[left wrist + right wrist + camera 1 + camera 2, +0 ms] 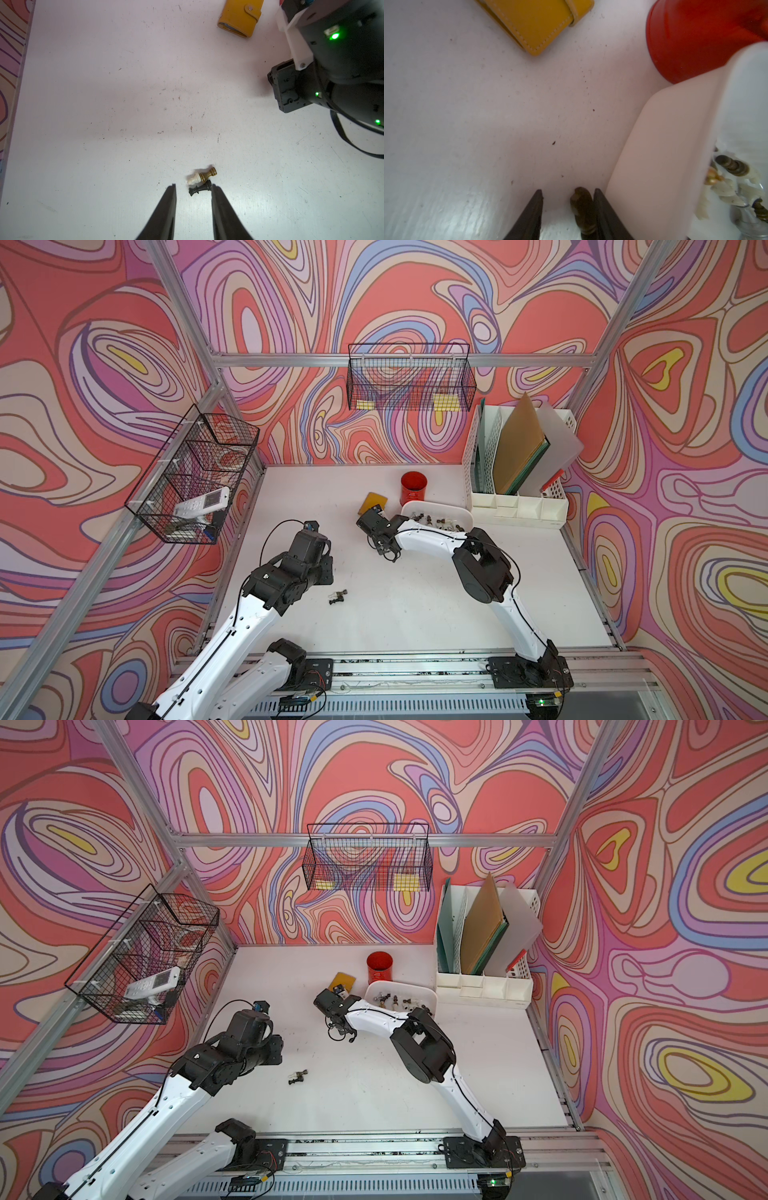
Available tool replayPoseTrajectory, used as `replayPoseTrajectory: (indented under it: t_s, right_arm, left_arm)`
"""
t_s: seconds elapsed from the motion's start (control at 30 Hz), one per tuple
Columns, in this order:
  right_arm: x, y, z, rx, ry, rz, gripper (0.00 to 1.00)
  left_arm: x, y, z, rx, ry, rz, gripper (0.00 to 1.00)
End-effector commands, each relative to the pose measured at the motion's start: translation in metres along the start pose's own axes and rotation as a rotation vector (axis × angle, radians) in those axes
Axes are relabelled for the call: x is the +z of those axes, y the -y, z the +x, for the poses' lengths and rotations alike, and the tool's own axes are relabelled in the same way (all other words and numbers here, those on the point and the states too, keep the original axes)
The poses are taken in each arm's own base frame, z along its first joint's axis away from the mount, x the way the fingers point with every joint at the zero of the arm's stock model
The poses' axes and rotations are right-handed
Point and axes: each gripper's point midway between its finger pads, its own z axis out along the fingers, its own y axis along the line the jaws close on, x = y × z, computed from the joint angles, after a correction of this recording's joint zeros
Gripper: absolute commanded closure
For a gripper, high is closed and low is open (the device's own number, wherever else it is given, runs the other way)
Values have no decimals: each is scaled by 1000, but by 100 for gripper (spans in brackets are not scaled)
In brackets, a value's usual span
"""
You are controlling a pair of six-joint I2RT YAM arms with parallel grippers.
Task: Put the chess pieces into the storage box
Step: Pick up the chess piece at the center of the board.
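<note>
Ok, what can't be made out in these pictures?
Chess pieces in the storage box: right arm covers some in both top views; right wrist view blurs and crops them.
Brown piece at the right pincer: cut off by the wrist view's edge; under that arm in both top views.

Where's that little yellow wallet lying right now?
In both top views the yellow wallet lies on the white table near the back, just left of the red cup, beyond the right gripper.
</note>
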Motion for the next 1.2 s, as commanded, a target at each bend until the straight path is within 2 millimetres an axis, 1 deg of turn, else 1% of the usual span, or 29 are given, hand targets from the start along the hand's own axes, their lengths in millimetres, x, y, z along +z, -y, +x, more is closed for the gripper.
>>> replayPoseTrajectory:
  t_s: [0.0, 0.07, 0.23, 0.37, 0.47, 0.6, 0.77, 0.83, 0.9, 1.03, 1.17]
  right_arm:
    - [4, 6, 19, -2, -48, 26, 57]
    - [6, 3, 24, 3, -62, 8, 57]
    - [1, -6, 30, 29, -78, -62, 58]
    - [3, -11, 38, 29, -111, -96, 59]
    - [-2, -16, 39, 44, -122, -135, 60]
    - [-15, -11, 34, 54, -102, -143, 60]
    - [-37, -3, 21, 60, -61, -162, 61]
    - [-47, 2, 16, 68, -34, -152, 61]
    - [-52, 10, 13, 75, -11, -128, 61]
    - [-52, 20, 15, 79, 6, -84, 61]
    - [-42, 20, 21, 81, 4, -66, 62]
  left_arm:
    - [2, -1, -2, 4, 14, 0, 66]
    - [2, 0, -3, 6, 15, 1, 66]
    - [2, 0, -2, 6, 12, 1, 66]
    - [2, -1, -2, 4, 14, 0, 66]
    - [2, -1, -2, 4, 16, -2, 66]
    - [2, -1, -2, 5, 16, -3, 66]
    - [4, 0, -2, 5, 11, 1, 66]
    - [4, 1, -2, 7, 8, 4, 66]
    - [4, 1, -2, 6, 8, 4, 66]
    - [4, 1, -2, 6, 8, 7, 66]
    - [4, 1, -2, 6, 8, 8, 66]
